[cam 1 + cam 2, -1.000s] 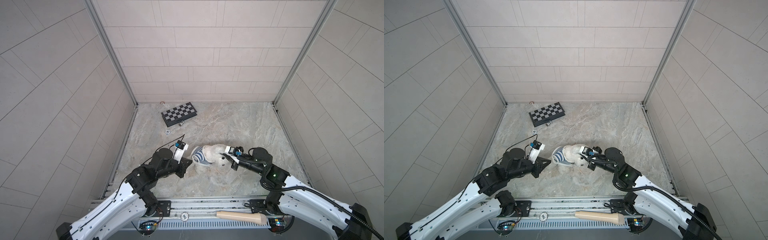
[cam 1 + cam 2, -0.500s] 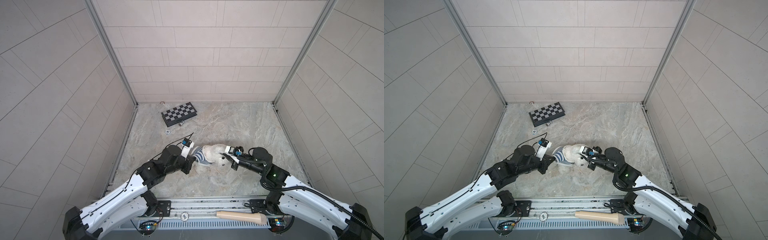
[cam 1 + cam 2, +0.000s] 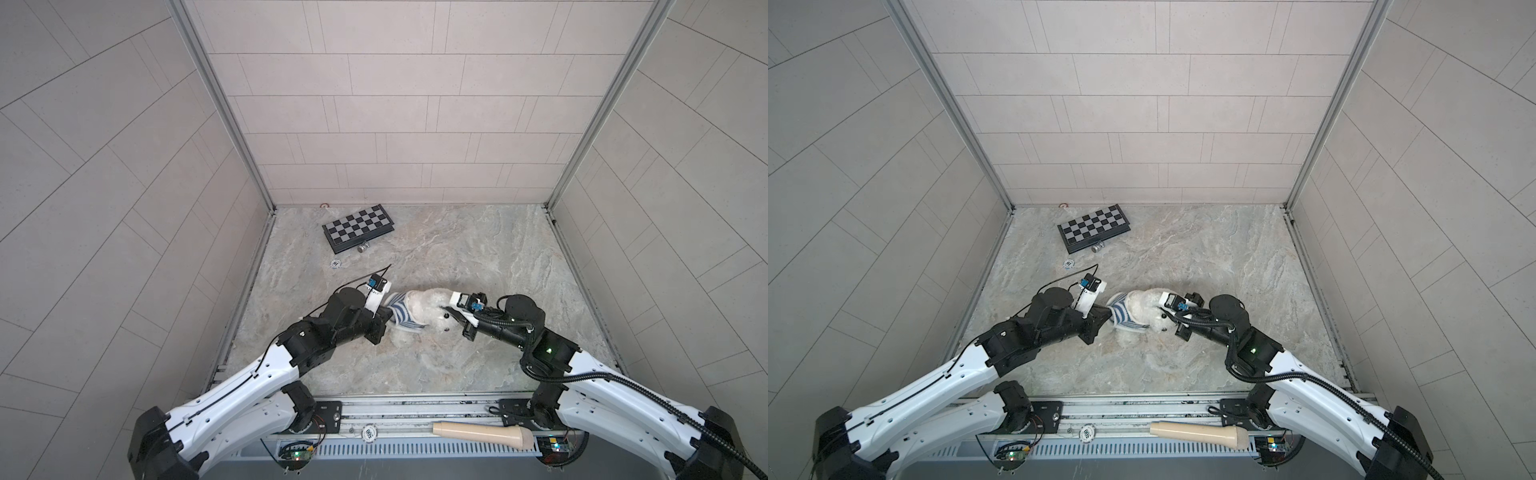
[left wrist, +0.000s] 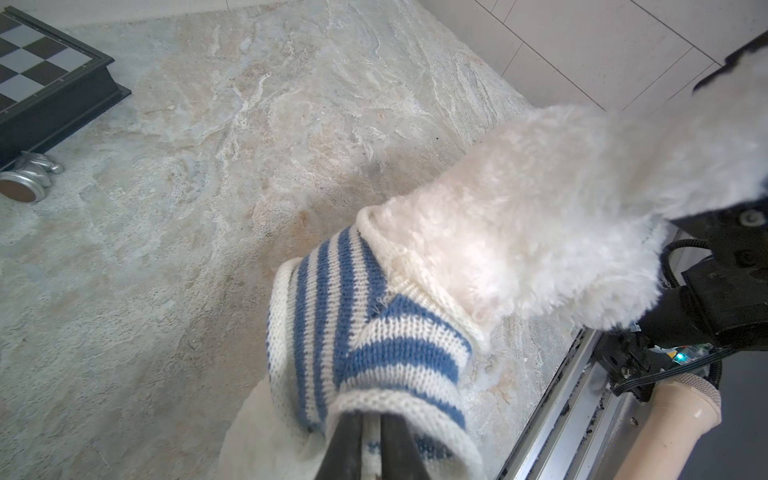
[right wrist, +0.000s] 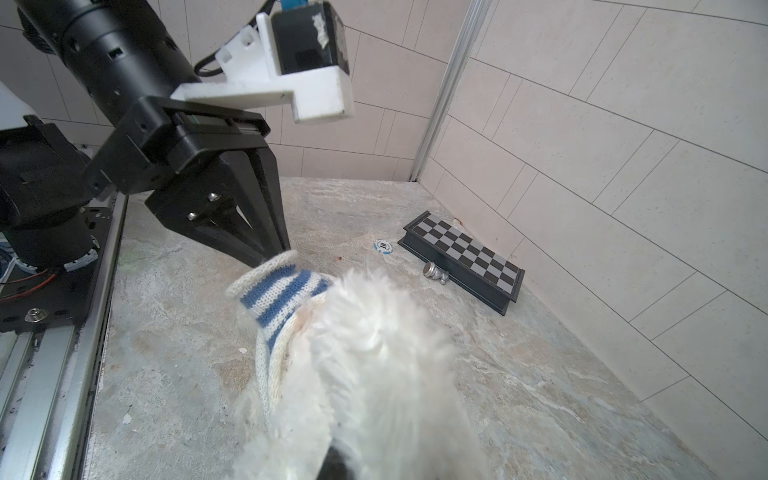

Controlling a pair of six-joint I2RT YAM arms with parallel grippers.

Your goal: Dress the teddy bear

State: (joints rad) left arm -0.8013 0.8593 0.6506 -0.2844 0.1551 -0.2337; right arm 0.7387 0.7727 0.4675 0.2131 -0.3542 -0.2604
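Left wrist view is showing what top views are hiding: left gripper (image 4: 371, 419) poking inside shirt (image 4: 365, 324) hem, grip unclear; right gripper (image 3: 449, 318) is clamping bear (image 3: 422, 305).

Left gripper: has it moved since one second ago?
Yes. Against the unmoved black-and-silver chessboard, the left gripper has gone rightward in a top view, closing the gap to the blue-and-white striped knitted shirt on the white fluffy teddy bear.

Back wall (image 3: 395, 104): pale beige rectangular tiles, staggered courses, upper centre of frame. Left wall (image 3: 104, 187) and right wall (image 3: 685, 187): same tile, filling frame sides. Aluminium post (image 3: 222, 104) at each rear corner. Floor (image 3: 457, 241): marbled grey-beige stone finish, centre of frame. Light: even, diffuse; shadows soft.
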